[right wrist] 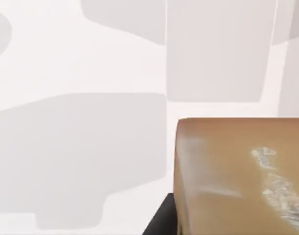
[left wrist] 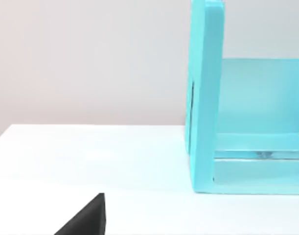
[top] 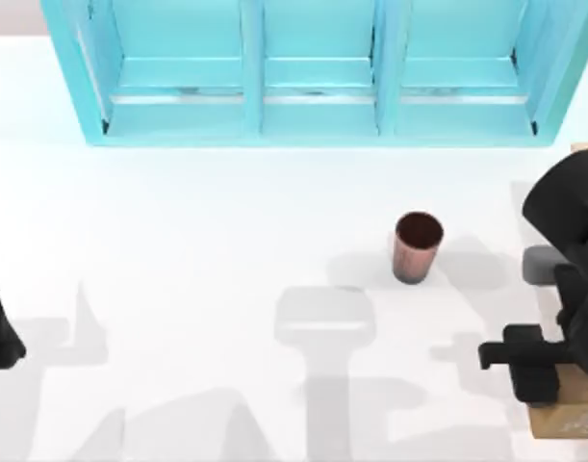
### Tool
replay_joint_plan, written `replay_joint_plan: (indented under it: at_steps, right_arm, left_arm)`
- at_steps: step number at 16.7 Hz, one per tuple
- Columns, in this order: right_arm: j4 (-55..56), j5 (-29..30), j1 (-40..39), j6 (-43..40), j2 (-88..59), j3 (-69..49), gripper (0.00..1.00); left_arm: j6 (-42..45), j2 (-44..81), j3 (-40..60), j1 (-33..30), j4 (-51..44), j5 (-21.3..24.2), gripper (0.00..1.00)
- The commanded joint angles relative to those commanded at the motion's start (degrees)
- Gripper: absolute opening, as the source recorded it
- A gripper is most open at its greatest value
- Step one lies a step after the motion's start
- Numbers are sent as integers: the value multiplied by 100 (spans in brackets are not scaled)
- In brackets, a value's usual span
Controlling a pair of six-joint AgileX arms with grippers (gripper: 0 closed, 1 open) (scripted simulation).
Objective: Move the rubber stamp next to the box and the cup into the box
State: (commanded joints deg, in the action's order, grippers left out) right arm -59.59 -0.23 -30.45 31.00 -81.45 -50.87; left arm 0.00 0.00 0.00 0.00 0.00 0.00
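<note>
Rubber stamp (top: 568, 416) under right jaws (top: 536, 371); cup (top: 416, 247) apart.

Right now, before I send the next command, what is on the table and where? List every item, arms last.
cup: one, reddish-brown with a dark inside, upright on the table right of centre.
rubber stamp: one, golden-tan block with a whitish speckled mark, at the top view's bottom right corner, partly under the right arm; close up in the right wrist view.
shelving unit: one, turquoise, along the far edge of the table; its end wall shows in the left wrist view.
table: one, white.
left arm: black, parked at the left edge.
right pincer: black, at the stamp, bottom right.
</note>
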Motion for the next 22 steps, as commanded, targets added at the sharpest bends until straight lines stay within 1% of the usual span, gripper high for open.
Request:
replay_joint_plan:
  at_steps: [5,6,16,18,22]
  right_arm:
    - [0,0,0,0,0,0,98]
    - [0,0,0,0,0,0,100]
    - [-93,-4,-5,-3,6,-94,100]
    - [-424,-8,-2,3,23,-412,100]
    - [-1451,-8,14,-3,99,-1337,100]
  left_arm:
    - [0,0,0,0,0,0,100]
    - [0,0,0,0,0,0,100]
    - [0,0,0,0,0,0,100]
    - [0,0,0,0,0,0,100]
    - [0,0,0,0,0,0,100]
